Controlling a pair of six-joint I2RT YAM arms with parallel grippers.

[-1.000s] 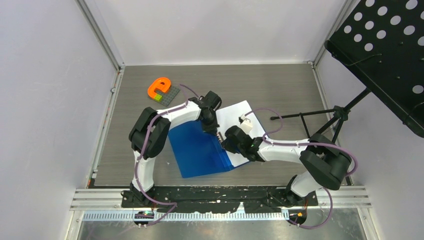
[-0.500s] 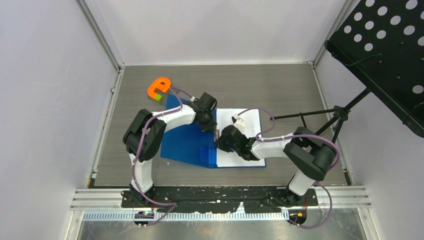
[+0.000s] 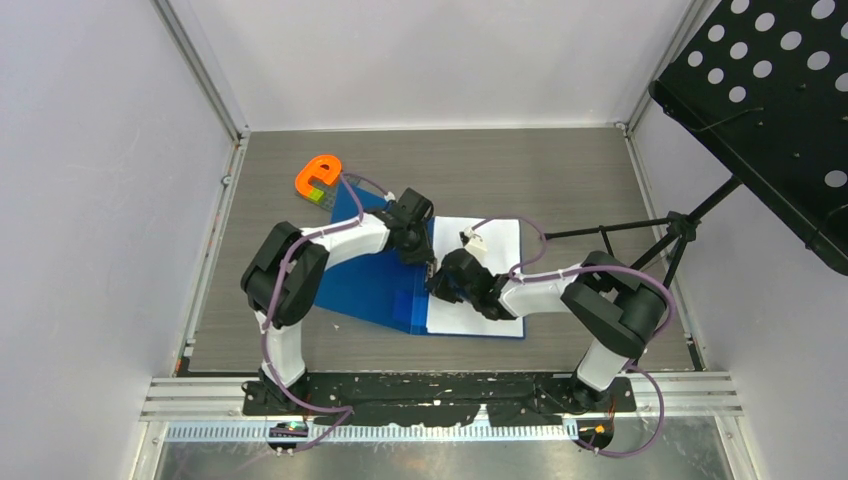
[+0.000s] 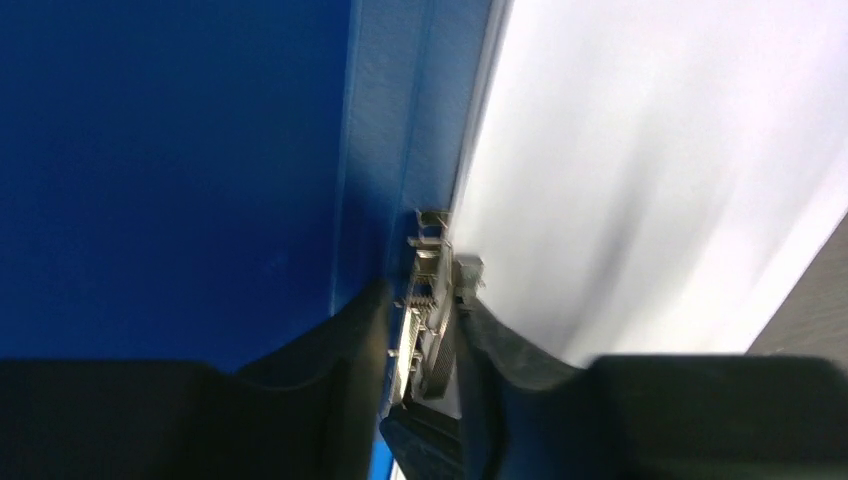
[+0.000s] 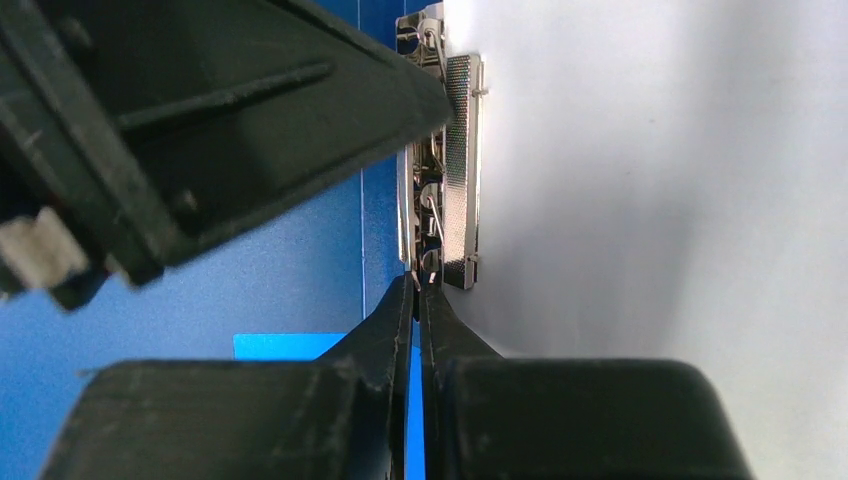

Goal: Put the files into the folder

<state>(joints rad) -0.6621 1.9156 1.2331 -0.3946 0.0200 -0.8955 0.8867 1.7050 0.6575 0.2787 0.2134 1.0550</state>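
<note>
- Left wrist view: the left fingers (image 4: 365, 340) stand partly apart, one on each side of the metal clip (image 4: 432, 290) on the folder's spine. The clip sits in the gap between them. Whether they press it or only straddle it I cannot tell.
- Right wrist view: the right fingers (image 5: 415, 320) are pressed together with nothing visible between them. Their tips touch the near end of the clip (image 5: 458, 170). The left arm's fingers come in from the upper left onto the far part of the same clip.
- The clip's textured plate appears to lie over the spine-side edge of the files (image 5: 650, 200). How firmly that edge is caught is not visible.
- Top external view: the folder (image 3: 365, 285) lies open and flat on the desk (image 3: 560, 180), with its cover spread to the left.
- The files (image 3: 485, 280) lie on the folder's right inner half, roughly square to it. A thin blue margin shows along the sheets' near edge.
- Both arms meet over the spine, between the cover and the sheets.
- An orange letter block (image 3: 320, 172) sits just beside the cover's far corner, and a black perforated stand (image 3: 770, 90) is well apart on the right.
- Progress, as a judgement: the sheets are placed on the folder, so the main transfer looks done.
- Left to do: settle the clip on the sheets, withdraw both arms and probably fold the cover over.
</note>
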